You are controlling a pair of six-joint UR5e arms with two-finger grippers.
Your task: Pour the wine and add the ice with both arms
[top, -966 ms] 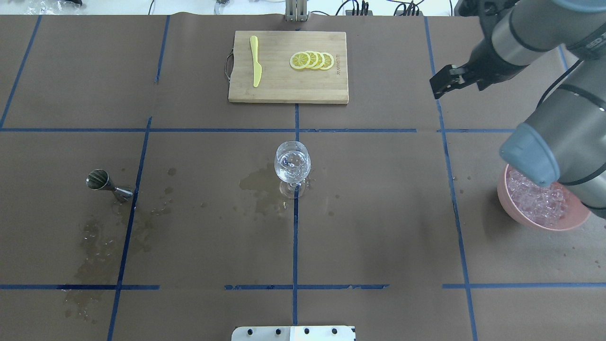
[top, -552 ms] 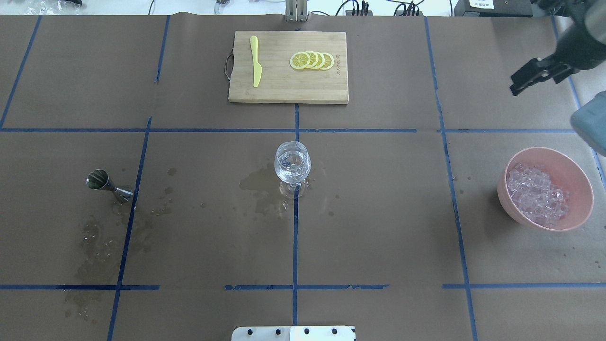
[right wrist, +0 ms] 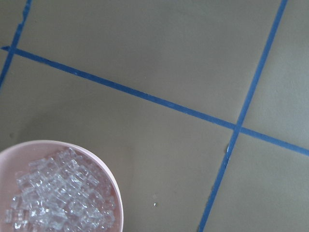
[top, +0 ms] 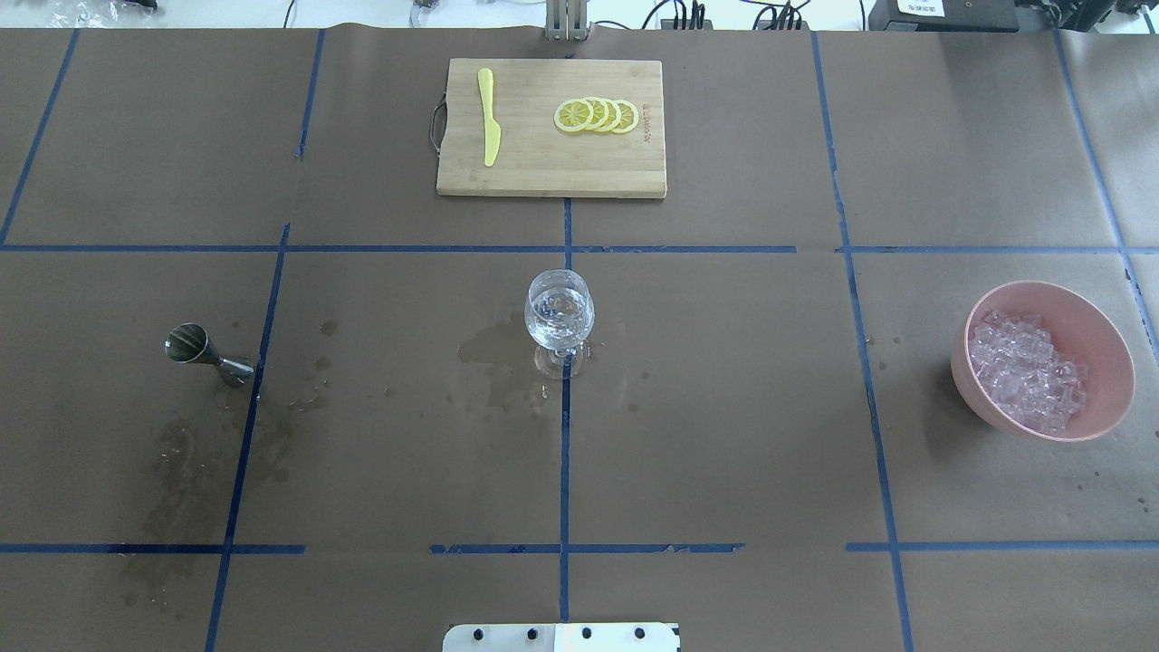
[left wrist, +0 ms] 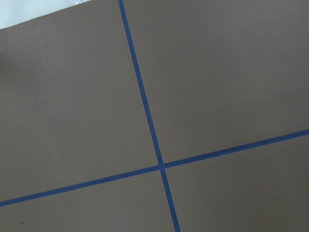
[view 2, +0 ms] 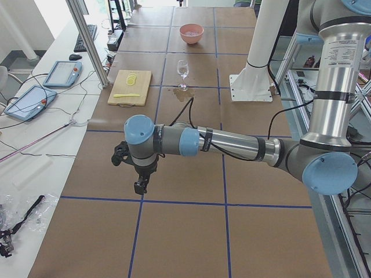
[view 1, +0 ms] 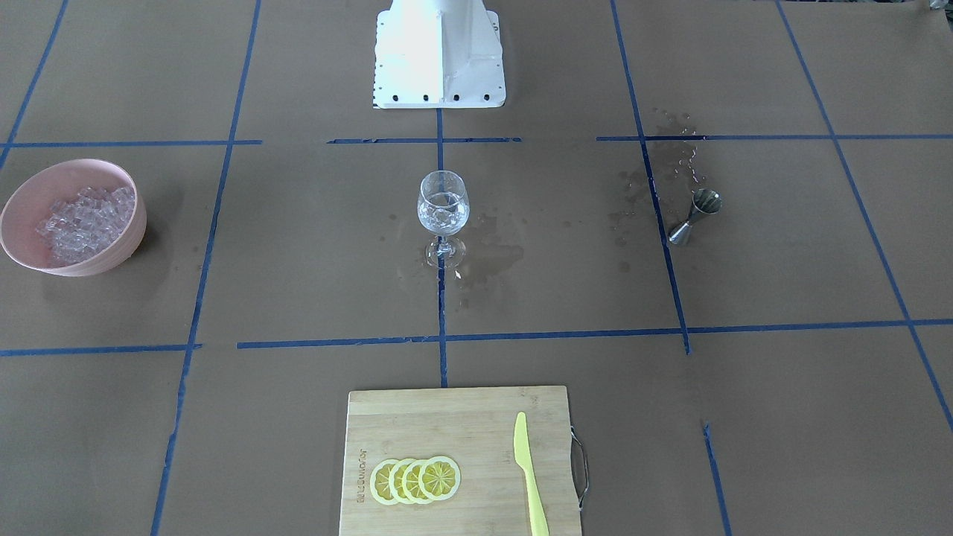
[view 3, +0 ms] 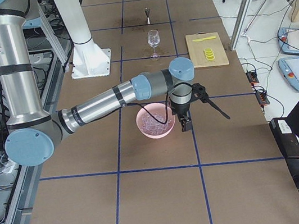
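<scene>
A clear stemmed wine glass [top: 560,312] [view 1: 444,202] stands at the table's middle with clear, glinting contents; I cannot tell whether they are wine or ice. The ice [top: 1028,376] [right wrist: 53,193] is heaped in a pink bowl [top: 1103,333] [view 1: 112,249] at the robot's right. Neither arm shows in the overhead or front views. In the exterior right view the right gripper [view 3: 184,124] hangs just beside the bowl. In the exterior left view the left gripper [view 2: 140,186] points down over bare paper at the table's left end. Both are open.
A steel jigger [top: 204,351] lies tipped on the robot's left among wet stains [top: 493,353]. A bamboo cutting board [top: 543,177] at the far edge carries lemon slices [top: 598,115] and a yellow knife [top: 489,118]. The white robot base [view 1: 439,59] sits at the near edge.
The right arm has swung out of the overhead view to the right, so the pink bowl that it partly covered shows whole. Glass, jigger and board have not moved.
</scene>
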